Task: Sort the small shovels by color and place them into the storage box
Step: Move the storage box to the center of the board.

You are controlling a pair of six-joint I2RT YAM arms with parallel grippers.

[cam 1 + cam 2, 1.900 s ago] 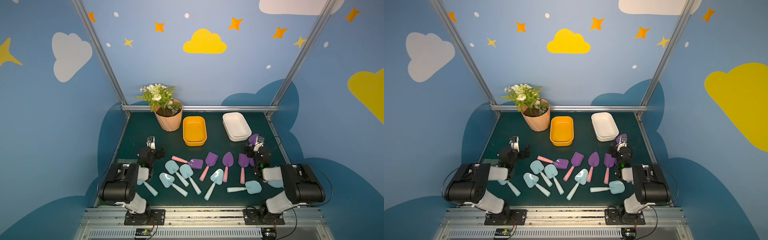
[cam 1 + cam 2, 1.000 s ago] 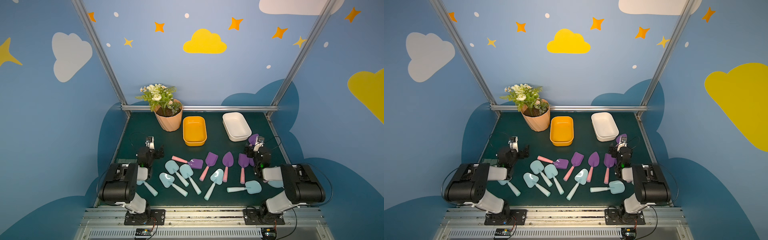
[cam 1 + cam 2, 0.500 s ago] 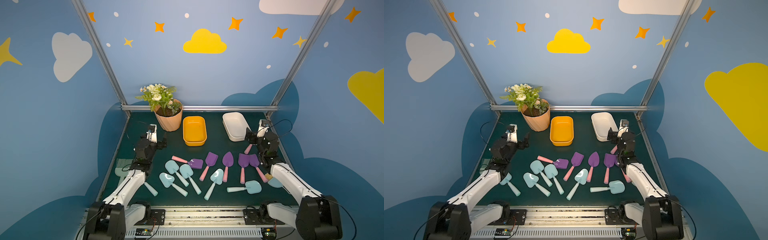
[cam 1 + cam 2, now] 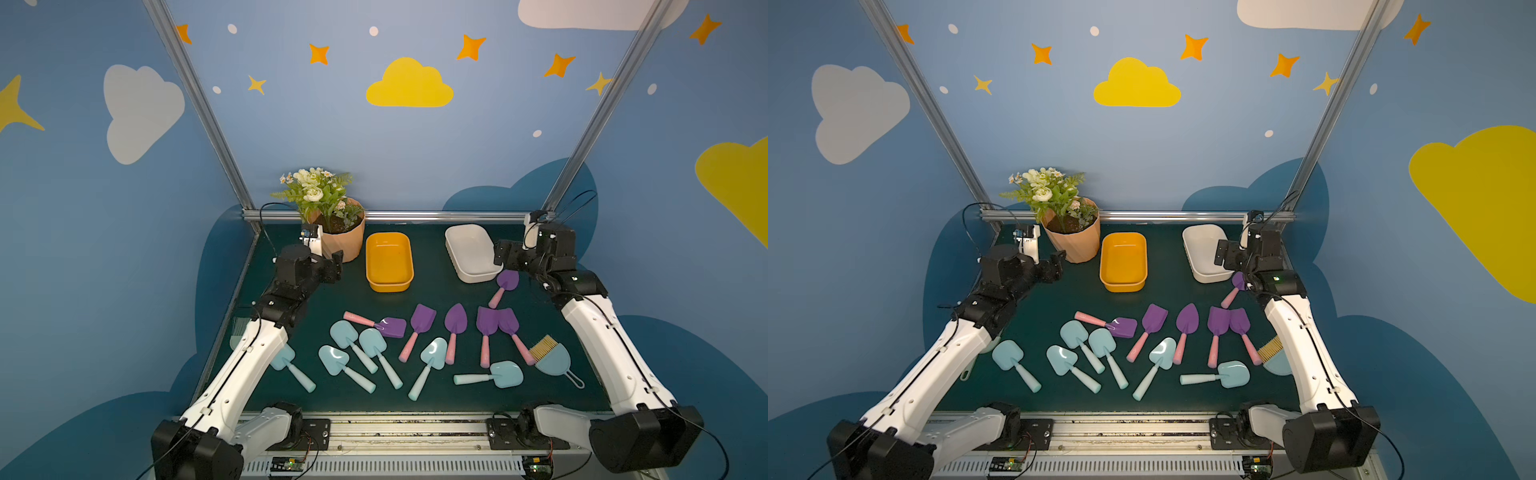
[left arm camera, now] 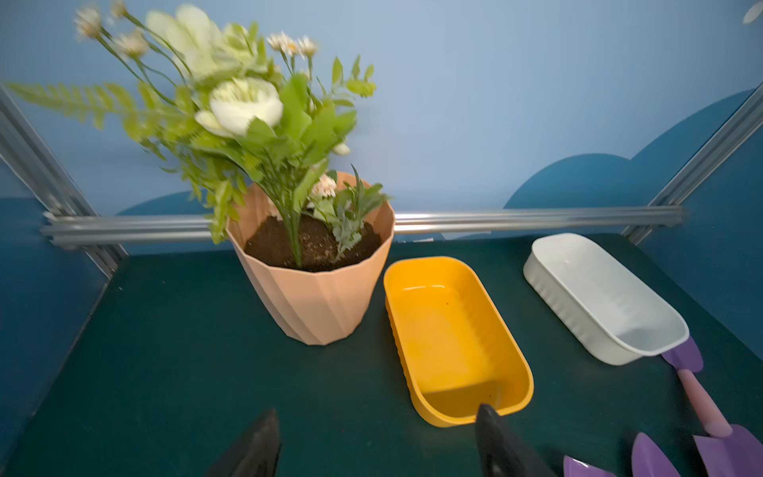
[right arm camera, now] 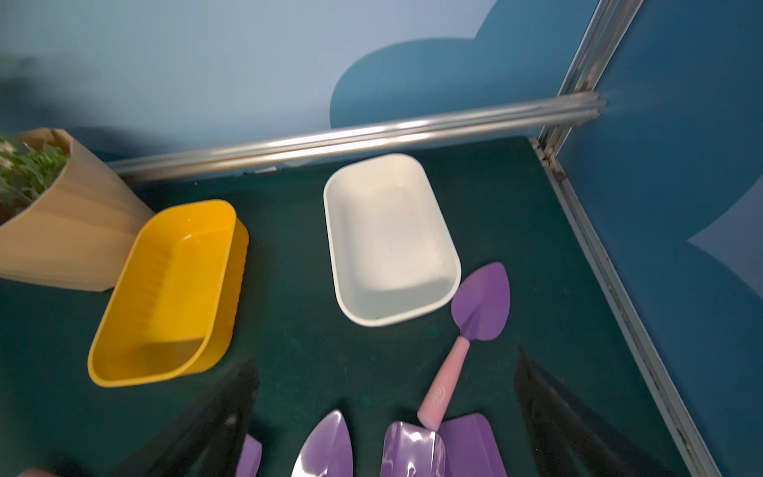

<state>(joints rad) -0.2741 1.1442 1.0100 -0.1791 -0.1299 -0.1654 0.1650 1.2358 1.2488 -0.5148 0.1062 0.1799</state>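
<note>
Several light blue small shovels (image 4: 372, 341) and several purple ones with pink handles (image 4: 422, 320) lie loose on the dark green mat in both top views. One purple shovel (image 6: 481, 303) lies beside the white storage box (image 4: 471, 266). A yellow storage box (image 4: 388, 286) stands left of it; both are empty. My left gripper (image 5: 377, 415) hovers open next to the yellow box (image 5: 429, 406), holding nothing. My right gripper (image 6: 386, 363) hangs open above the purple shovel's pink handle and the white box (image 6: 351, 297), also holding nothing.
A peach flower pot (image 4: 343, 245) stands at the back left, close to my left gripper (image 4: 336, 264). A blue hand brush with tan bristles (image 4: 550, 359) lies front right under my right arm. A metal rail (image 4: 415, 215) bounds the back; blue walls close both sides.
Both arms have unfolded from the front edge and reached up toward the back of the mat, uncovering a blue shovel at the left and the brush at the right. No shovel has moved.
</note>
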